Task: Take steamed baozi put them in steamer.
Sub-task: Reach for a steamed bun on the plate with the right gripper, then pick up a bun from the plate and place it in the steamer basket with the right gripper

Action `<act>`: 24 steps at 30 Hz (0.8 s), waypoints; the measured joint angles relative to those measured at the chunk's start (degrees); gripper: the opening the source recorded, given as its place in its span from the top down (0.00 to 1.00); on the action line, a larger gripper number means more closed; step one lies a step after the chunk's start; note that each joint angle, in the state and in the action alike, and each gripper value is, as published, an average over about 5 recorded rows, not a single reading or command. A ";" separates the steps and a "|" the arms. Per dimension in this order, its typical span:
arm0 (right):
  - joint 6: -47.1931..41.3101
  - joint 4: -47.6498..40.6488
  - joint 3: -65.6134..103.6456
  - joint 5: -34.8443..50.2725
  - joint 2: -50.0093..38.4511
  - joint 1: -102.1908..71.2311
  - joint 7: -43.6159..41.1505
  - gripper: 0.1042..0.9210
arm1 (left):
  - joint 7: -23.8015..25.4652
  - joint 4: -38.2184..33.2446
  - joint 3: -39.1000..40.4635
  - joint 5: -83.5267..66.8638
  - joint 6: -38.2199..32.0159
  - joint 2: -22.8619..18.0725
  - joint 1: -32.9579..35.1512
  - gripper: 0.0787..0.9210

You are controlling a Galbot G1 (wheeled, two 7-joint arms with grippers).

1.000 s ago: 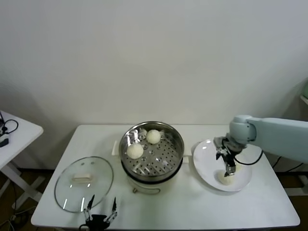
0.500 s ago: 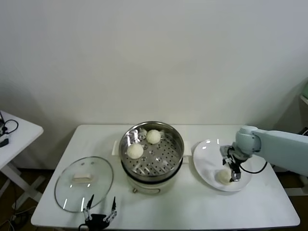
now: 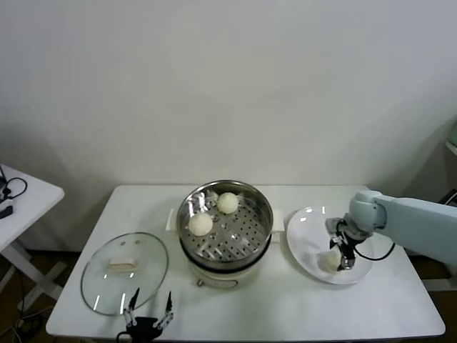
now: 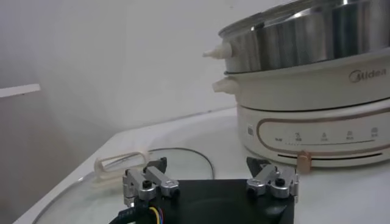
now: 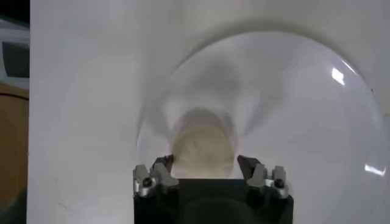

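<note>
Head view: white table [image 3: 285,307] by blank wall; right hand [image 3: 336,256] straddles baozi [image 3: 328,261], grip unclear.

A glass lid [image 3: 124,272] and a white plate [image 3: 303,229] lie on the white table [image 3: 285,304].

White bench [image 3: 285,307] against pale wall. Resting on it, left to right: glass lid [image 3: 124,272], steamer [image 3: 225,227] at centre, white plate [image 3: 307,236].
</note>
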 measured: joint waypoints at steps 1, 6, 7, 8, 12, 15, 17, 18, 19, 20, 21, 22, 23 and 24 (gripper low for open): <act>-0.05 0.03 0.03 0.12 -0.05 0.00 -0.09 0.30 | 0.00 0.02 0.00 0.01 0.01 0.00 -0.01 0.12; -0.16 0.01 0.14 0.67 -0.31 0.14 -0.42 0.40 | -0.01 0.22 0.03 0.14 0.04 -0.07 -0.06 0.12; -0.15 0.02 0.16 0.76 -0.38 0.21 -0.48 0.41 | -0.01 0.25 0.05 0.17 0.04 -0.10 -0.06 0.12; -0.12 0.06 0.17 0.85 -0.46 0.31 -0.56 0.41 | -0.01 0.26 0.06 0.19 0.04 -0.15 -0.06 0.12; 0.43 0.66 -0.46 1.42 -0.75 1.65 -1.23 0.43 | -0.01 0.25 0.06 0.23 0.04 -0.23 -0.01 0.12; 1.49 1.64 -2.34 2.14 -0.52 4.67 -2.10 0.42 | -0.01 0.26 0.02 0.27 0.04 -0.22 0.03 0.12; 2.60 2.48 -4.35 2.65 -0.08 7.87 -2.89 0.42 | -0.01 0.29 -0.01 0.31 0.04 -0.19 0.05 0.12; 3.29 2.94 -5.53 2.94 0.21 9.81 -3.35 0.42 | -0.01 0.32 -0.02 0.32 0.04 -0.17 0.07 0.12; 4.04 3.41 -6.73 3.27 0.56 11.88 -3.86 0.42 | -0.01 0.34 -0.04 0.34 0.04 -0.14 0.11 0.12; 4.83 3.85 -7.89 3.61 0.94 14.01 -4.37 0.42 | -0.01 0.37 -0.06 0.35 0.04 -0.11 0.16 0.12; 5.66 4.29 -9.04 4.00 1.38 16.28 -4.92 0.42 | -0.01 0.38 -0.07 0.36 0.05 -0.08 0.22 0.12; 6.53 4.73 -10.10 4.44 1.88 18.59 -5.49 0.42 | -0.02 0.37 -0.08 0.37 0.06 -0.05 0.29 0.12; 7.42 5.16 -11.01 4.90 2.44 20.87 -6.05 0.42 | -0.01 0.33 -0.09 0.38 0.07 -0.01 0.37 0.12; 8.35 5.62 -11.83 5.41 3.05 23.20 -6.63 0.42 | -0.01 0.26 -0.09 0.39 0.10 0.02 0.45 0.12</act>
